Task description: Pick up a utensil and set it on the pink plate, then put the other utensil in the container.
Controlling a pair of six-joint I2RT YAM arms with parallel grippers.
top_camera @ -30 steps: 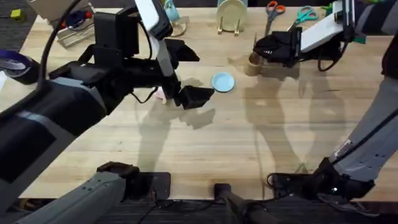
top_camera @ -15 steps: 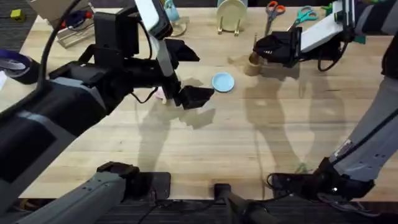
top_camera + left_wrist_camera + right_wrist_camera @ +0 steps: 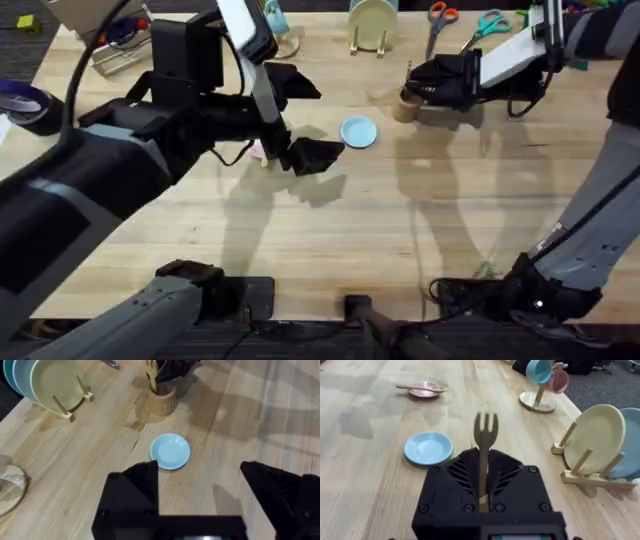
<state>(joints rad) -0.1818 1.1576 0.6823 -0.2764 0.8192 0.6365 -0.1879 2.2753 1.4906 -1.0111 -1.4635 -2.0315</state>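
A small wooden fork (image 3: 484, 445), light, stiff and thin-handled, stands prongs-up, its handle between the right gripper's opening fingers, in the wooden container (image 3: 405, 106). It looks best held low on the handle, lest it pivot. The spoon (image 3: 420, 388) already lies across the pink plate (image 3: 422, 393). The left gripper (image 3: 200, 485) hangs empty, jaws apart, near the blue plate (image 3: 170, 451).
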